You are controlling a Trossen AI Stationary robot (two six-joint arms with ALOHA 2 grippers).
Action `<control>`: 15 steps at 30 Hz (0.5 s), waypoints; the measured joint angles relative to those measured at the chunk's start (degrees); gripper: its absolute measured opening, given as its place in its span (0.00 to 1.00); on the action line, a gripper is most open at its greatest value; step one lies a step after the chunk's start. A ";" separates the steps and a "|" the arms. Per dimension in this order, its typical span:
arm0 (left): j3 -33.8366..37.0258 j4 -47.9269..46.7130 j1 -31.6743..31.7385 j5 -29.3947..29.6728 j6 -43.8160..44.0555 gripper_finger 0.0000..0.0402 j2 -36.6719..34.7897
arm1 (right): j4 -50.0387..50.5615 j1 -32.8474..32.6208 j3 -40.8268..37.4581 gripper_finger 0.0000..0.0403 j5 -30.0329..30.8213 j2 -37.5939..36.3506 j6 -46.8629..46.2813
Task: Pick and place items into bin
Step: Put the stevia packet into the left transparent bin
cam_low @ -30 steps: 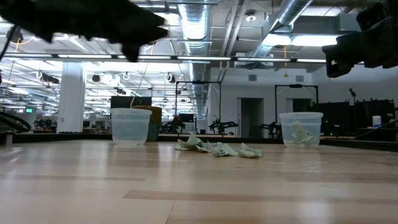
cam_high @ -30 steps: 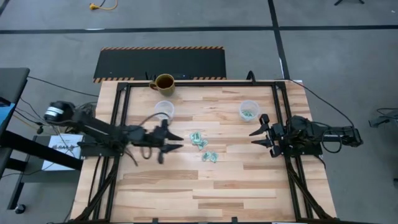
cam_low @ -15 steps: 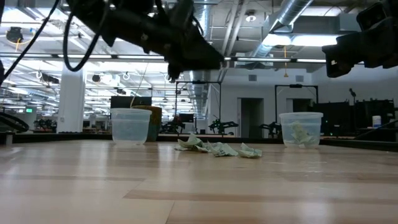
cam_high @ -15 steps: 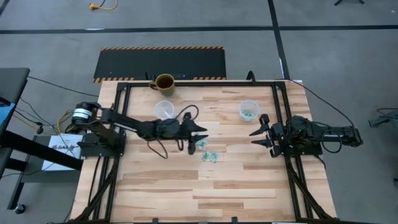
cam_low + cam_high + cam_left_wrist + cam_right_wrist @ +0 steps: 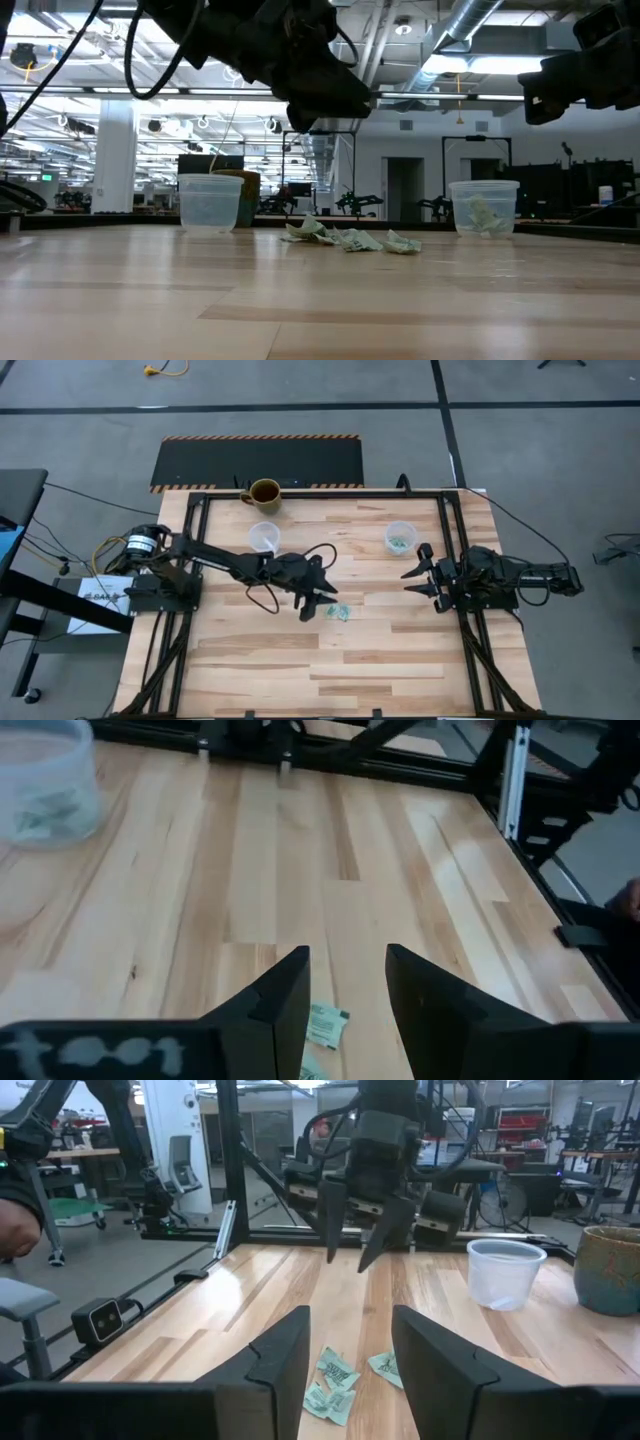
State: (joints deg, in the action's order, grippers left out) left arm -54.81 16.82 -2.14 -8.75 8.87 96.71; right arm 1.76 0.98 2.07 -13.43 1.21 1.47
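High view, items point(image 5: 337, 611) beneath left jaws point(image 5: 318, 600)

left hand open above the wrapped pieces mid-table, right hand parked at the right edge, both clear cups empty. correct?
One slip: only the left clear cup looks empty. The right clear cup already holds some wrapped pieces, seen in the high and low views. The rest stands: the left hand hangs open above the wrapped pieces, and the right hand waits at the right edge.
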 joint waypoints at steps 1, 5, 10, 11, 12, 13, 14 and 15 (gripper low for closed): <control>-0.02 -0.08 0.16 -0.02 0.63 0.30 0.20 | 0.00 -0.01 0.00 0.34 0.01 0.00 0.00; -2.66 -2.41 0.18 -1.69 1.94 0.30 3.94 | 0.05 0.01 0.00 0.34 0.01 0.00 0.00; -10.75 -9.73 -0.16 -6.14 -1.73 0.30 10.11 | -0.01 0.01 -0.01 0.34 0.01 -0.04 0.00; -12.35 -11.17 -0.16 -6.87 -2.74 0.30 11.41 | -0.02 -0.01 -0.02 0.35 -0.01 -0.05 0.00; -13.84 -13.11 -0.14 -7.74 -3.75 0.30 12.50 | 0.00 0.01 -0.02 0.35 0.02 -0.04 -0.02; -15.49 -15.08 -0.14 -8.73 -4.82 0.30 13.49 | 0.00 0.01 -0.02 0.34 0.01 -0.04 0.00; -17.34 -16.48 -0.14 -9.14 -6.09 0.30 14.49 | -0.02 0.00 -0.02 0.34 0.00 -0.04 0.00; -19.15 -18.50 -0.11 -9.19 -7.45 0.30 15.48 | -0.02 0.01 -0.02 0.34 0.02 -0.04 -0.02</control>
State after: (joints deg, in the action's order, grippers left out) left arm -73.96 -1.68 -2.25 -17.94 1.42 112.19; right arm 1.74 0.99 2.04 -13.41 1.17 1.45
